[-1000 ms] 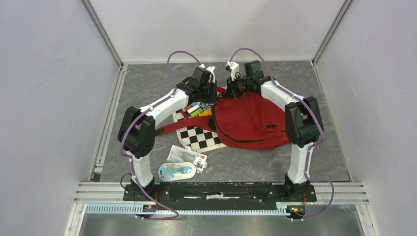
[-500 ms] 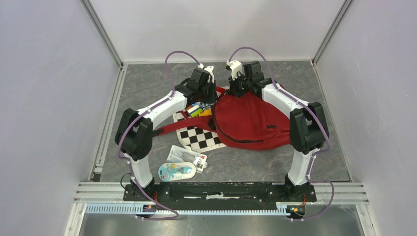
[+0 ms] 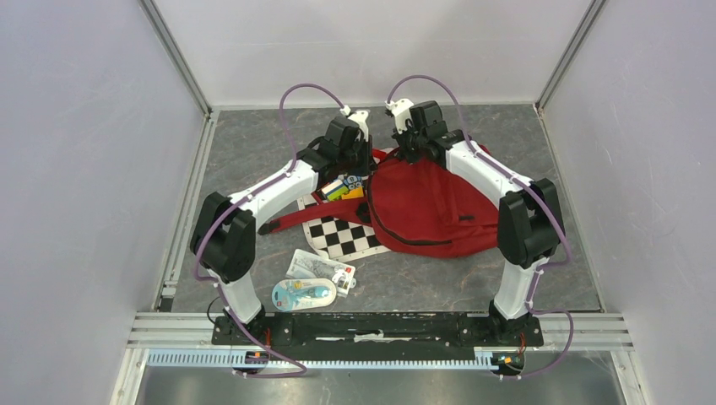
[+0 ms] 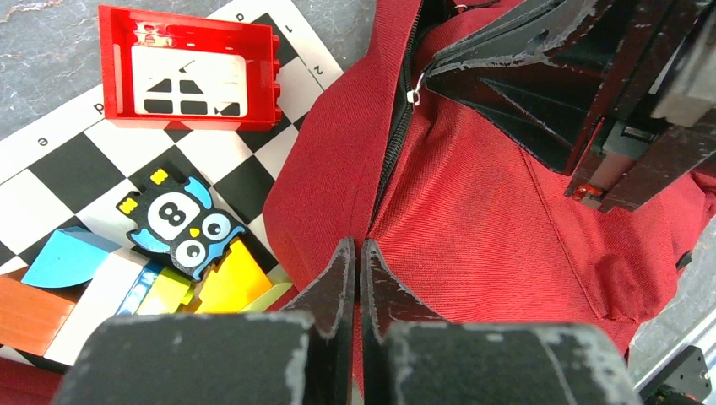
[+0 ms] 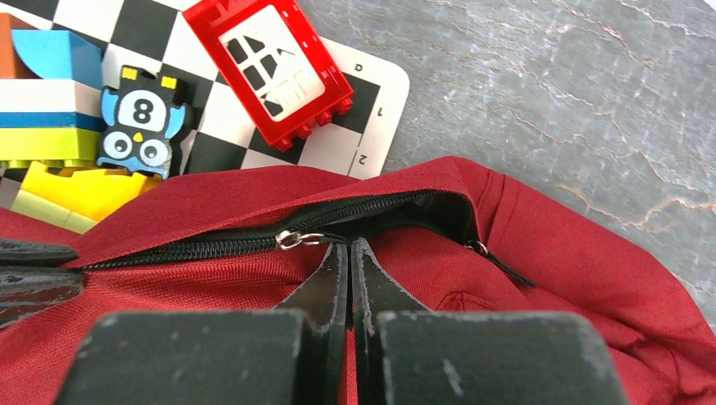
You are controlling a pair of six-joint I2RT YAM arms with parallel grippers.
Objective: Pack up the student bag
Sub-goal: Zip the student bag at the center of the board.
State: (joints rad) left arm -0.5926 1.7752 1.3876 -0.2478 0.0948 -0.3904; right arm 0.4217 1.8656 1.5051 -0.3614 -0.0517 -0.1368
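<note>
A: Grey tabletop (image 3: 253,143); student bag (image 3: 431,207) lies right of centre, mostly zipped. Why hold there?
B: Left gripper (image 4: 355,253), right gripper (image 5: 349,253) both closed beside the zipper (image 5: 253,245) (left probably pinching fabric, right the pull cord; contact unclear), to close it.

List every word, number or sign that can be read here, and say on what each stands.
"8": on the owl piece.
"d", "1", "2": on the white margin of the chessboard.
"e": on that margin too, in the left wrist view.
Packets near the arm bases: print too small to read.
Red block: only shapes, no letters.
</note>
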